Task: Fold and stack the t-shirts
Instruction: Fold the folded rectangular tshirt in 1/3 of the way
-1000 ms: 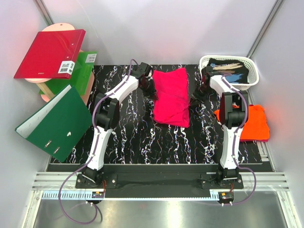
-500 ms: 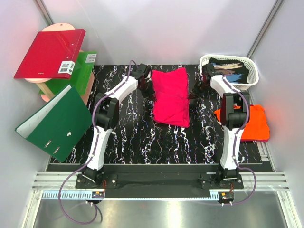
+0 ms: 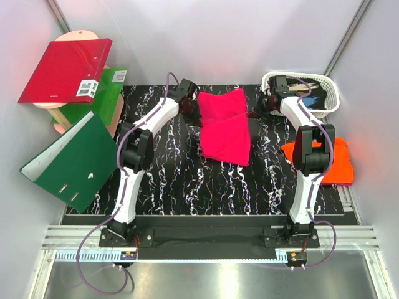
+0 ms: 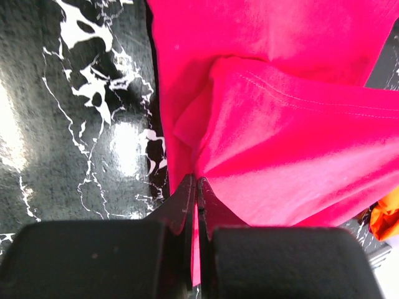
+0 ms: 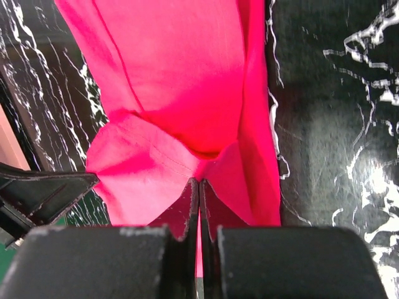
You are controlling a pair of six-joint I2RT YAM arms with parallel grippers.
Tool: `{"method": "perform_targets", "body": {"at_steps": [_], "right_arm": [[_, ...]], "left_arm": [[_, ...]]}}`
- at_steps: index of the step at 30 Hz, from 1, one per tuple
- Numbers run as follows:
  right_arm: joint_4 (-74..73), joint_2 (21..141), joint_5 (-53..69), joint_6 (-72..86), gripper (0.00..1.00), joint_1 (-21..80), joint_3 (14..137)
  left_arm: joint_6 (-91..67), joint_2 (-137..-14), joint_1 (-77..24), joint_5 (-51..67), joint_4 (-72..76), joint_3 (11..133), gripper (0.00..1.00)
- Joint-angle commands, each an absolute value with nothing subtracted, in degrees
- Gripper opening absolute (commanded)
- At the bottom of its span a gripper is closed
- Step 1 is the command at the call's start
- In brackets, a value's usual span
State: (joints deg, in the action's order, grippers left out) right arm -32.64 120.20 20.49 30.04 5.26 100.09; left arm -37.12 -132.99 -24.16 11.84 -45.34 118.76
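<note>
two grippers: left gripper [image 4: 197, 187] and right gripper [image 5: 199, 187], each clamped on the pink shirt [image 3: 224, 128]
fold: probably goes best with both pinched ends carried level and together
risk: uneven edge if one lags

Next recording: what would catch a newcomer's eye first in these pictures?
The magenta-pink t-shirt lies in the middle of the black marbled table, pinched about halfway along its length from both sides by the left gripper and right gripper, each shut on cloth. An orange t-shirt lies at its right edge; a red binder and green binder sit at the left.

bright, even light; glare on tabletop [image 4: 128, 140]
</note>
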Motion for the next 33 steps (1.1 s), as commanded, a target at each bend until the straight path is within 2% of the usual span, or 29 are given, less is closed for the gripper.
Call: {"method": "perform_targets", "body": {"at_steps": [1,7,8,9,10,11,12,15,16,18,19,21,25,28,29,30,31,33], "right_arm": [[-28.65,122.86,19.25,30.14,0.0,5.54,104.58],[-28.65,128.04,17.41,30.93,0.0,5.36,108.54],[-28.74,128.67,16.53,31.29,0.0,5.36,108.81],[-28.91,129.37,15.91,31.9,0.03,5.36,109.07],[-29.0,130.33,15.39,32.08,0.17,5.45,109.25],[-29.18,130.78,15.21,32.25,0.29,5.45,109.42],[-29.53,130.96,15.38,31.82,0.49,5.54,109.6],[-29.53,128.07,14.25,30.68,0.77,5.45,108.02],[-29.44,125.19,13.46,30.41,0.93,5.54,106.45],[-29.44,122.44,12.48,29.27,0.95,5.54,105.56],[-29.27,120.08,12.31,29.09,1.0,5.54,104.86],[-28.83,117.35,13.7,29.35,1.0,5.45,104.24],[-26.28,117.24,20.9,32.95,0.96,5.45,105.03],[-25.84,120.84,28.02,36.12,0.81,6.24,108.45],[-25.84,121.81,31.26,36.56,0.64,6.59,109.5],[-25.84,123.56,32.68,37.08,0.54,7.2,111.34],[-25.93,124.36,33.65,37.44,0.38,8.43,112.23],[-27.15,126.55,35.5,38.23,0.0,9.57,114.24]], "left_arm": [[-37.62,-130.95,-23.64,10.02,-42.72,122.25,0.0],[-39.46,-134.91,-22.94,11.25,-42.54,126.9,0.0],[-40.25,-136.04,-22.77,11.77,-42.54,127.35,0.08],[-40.43,-136.75,-22.5,13.52,-42.54,128.05,0.22],[-40.6,-137.28,-22.06,14.67,-42.54,129.19,0.52],[-40.87,-137.63,-21.89,15.55,-42.8,129.55,0.73],[-40.61,-137.55,-21.8,15.99,-43.06,129.55,0.99],[-38.77,-133.34,-21.62,13.63,-43.68,125.09,0.99],[-38.15,-131.85,-21.53,13.01,-43.59,121.41,0.99],[-37.79,-127.11,-21.36,12.57,-42.9,116.92,0.99],[-37.79,-125.44,-21.36,12.92,-40.89,112.02,0.99],[-38.32,-120.43,-21.45,13.79,-38.6,104.38,0.99],[-39.46,-114.27,-22.23,15.73,-33.58,96.08,0.98],[-39.29,-111.54,-23.55,16.87,-32.44,92.73,0.91],[-38.94,-110.4,-23.9,17.14,-32.34,92.12,0.9],[-38.76,-109.96,-24.34,17.14,-32.17,91.24,0.89],[-38.76,-109.6,-25.04,17.05,-32.08,90.8,0.87],[-39.02,-109.25,-25.66,18.28,-30.86,89.31,0.74]]}}
